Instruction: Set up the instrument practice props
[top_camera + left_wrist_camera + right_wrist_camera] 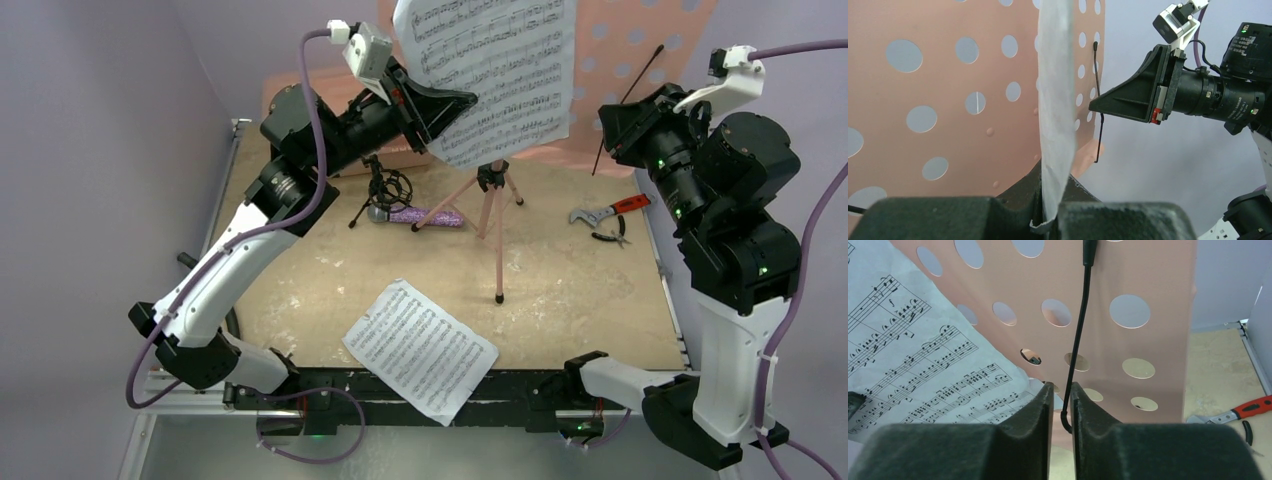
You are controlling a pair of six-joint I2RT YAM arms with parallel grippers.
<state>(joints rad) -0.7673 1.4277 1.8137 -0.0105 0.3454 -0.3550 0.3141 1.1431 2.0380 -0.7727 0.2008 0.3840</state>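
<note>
The pink perforated music stand (640,50) stands on tripod legs (495,230) at the back middle. My left gripper (455,105) is shut on the edge of a white sheet-music page (500,70) and holds it upright against the stand's desk (948,100); the page (1055,125) runs down between my fingers. My right gripper (607,125) is slightly open around the stand's thin black wire arm (1079,340), which is pulled off the desk (1148,280). A second page (420,348) lies at the table's near edge. The purple microphone (430,215) lies beside the small black mic stand (385,190).
A red-handled wrench (612,210) and small pliers (610,235) lie at the right, near the right arm. A salmon-pink case (560,155) sits along the back behind the stand. The right gripper's tip (1093,106) is close to the page's far edge.
</note>
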